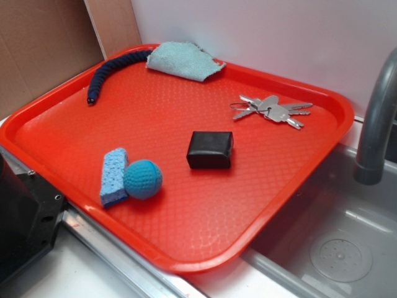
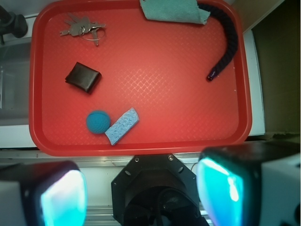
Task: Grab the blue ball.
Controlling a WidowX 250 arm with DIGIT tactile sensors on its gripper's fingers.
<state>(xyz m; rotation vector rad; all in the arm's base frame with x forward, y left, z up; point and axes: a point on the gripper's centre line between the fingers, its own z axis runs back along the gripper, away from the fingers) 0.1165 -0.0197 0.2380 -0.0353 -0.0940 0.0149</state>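
The blue ball (image 1: 142,179) (image 2: 98,121), teal and dimpled, rests on the red tray (image 1: 186,130) (image 2: 155,80) near its front left corner, touching a pale blue sponge block (image 1: 113,176) (image 2: 122,125). In the wrist view my gripper (image 2: 143,193) hangs high above the robot base, outside the tray's near edge, far from the ball. Its two fingers stand wide apart with nothing between them. The gripper does not show in the exterior view.
A black box (image 1: 210,149) (image 2: 83,77) lies mid-tray. Keys (image 1: 273,110) (image 2: 82,29), a teal cloth (image 1: 183,59) (image 2: 174,10) and a dark navy rope (image 1: 111,72) (image 2: 225,44) lie toward the far side. A sink (image 1: 335,242) and grey faucet (image 1: 375,118) stand right of the tray.
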